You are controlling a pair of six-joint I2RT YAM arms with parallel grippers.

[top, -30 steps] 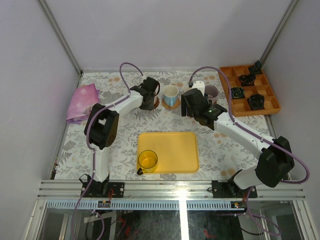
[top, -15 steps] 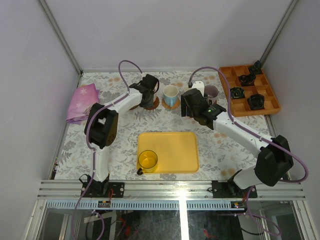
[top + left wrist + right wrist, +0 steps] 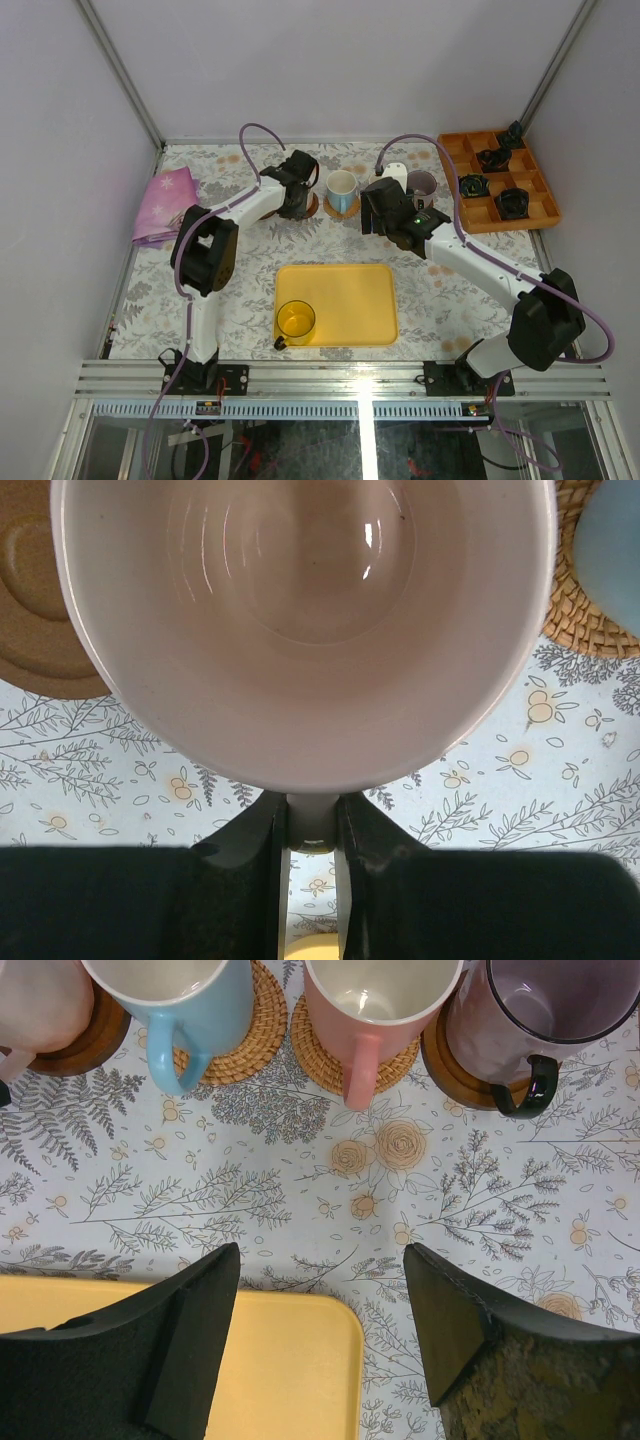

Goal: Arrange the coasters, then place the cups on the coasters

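We're on the pale pink ceramic mug (image 3: 300,630). Its handle is pinched tight between the black fingers of the left claw (image 3: 312,832), and the mug overlaps a round brown wooden coaster (image 3: 35,610) second from the left in the row. Whether it's actually resting there, we can't tell.

Next along, the light blue mug (image 3: 185,995) stands on a woven round coaster (image 3: 255,1035). The salmon pink mug (image 3: 375,995) is on a second woven coaster (image 3: 315,1055), and the mauve mug (image 3: 490,1040) is on a dark wooden disc (image 3: 440,1065).

The right claw (image 3: 322,1255) hovers spread wide on the near side of that row, gripping nothing. Below it are the floral table (image 3: 300,1170) and the yellow rectangular tray (image 3: 280,1370). The yellow mug (image 3: 296,319) stands at the tray's near-left corner.
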